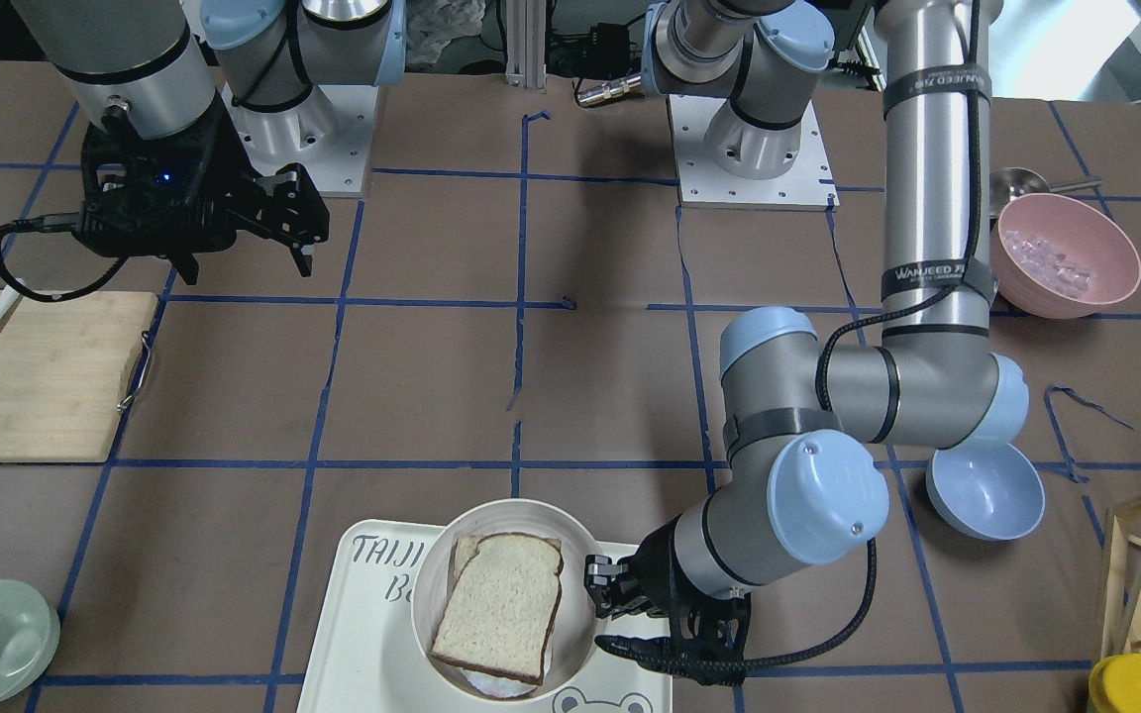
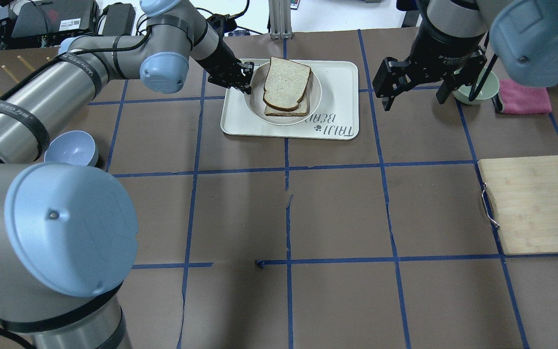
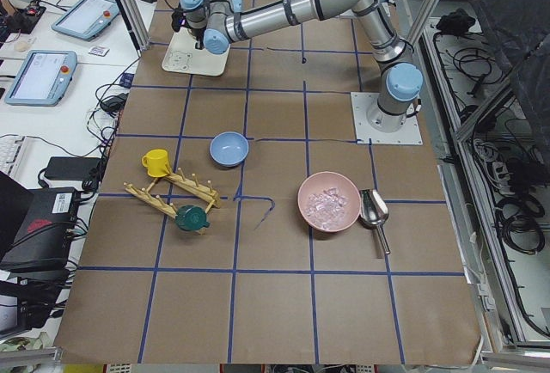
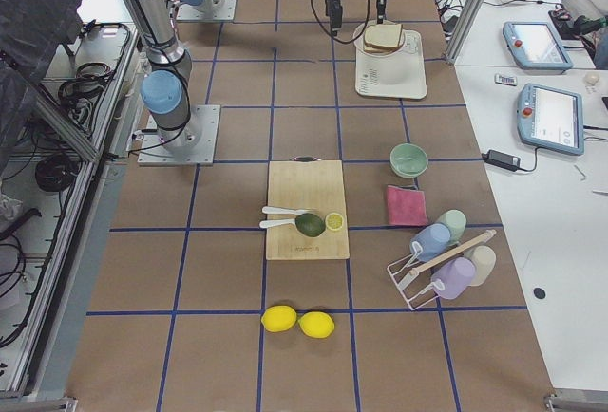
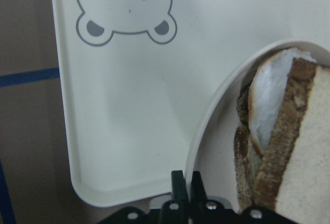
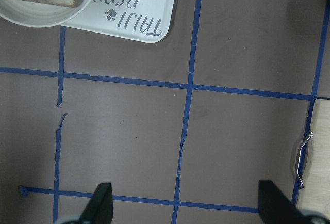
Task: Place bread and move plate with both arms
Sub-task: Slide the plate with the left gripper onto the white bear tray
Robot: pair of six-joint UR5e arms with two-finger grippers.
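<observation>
Left arm blocks much of the table near us overhead. The table is brown paper with a blue tape grid. Tray is cut off at the front view's bottom edge. On the tray sits the plate, which holds the bread. The bread hides most of a lower slice. The left wrist view shows egg white between the slices, and the left gripper pinched on the plate's rim. Right gripper hangs spread wide beside the tray.

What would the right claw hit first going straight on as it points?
Probably the table: the right claw points down, open, beside the tray. Its height is unclear.
</observation>
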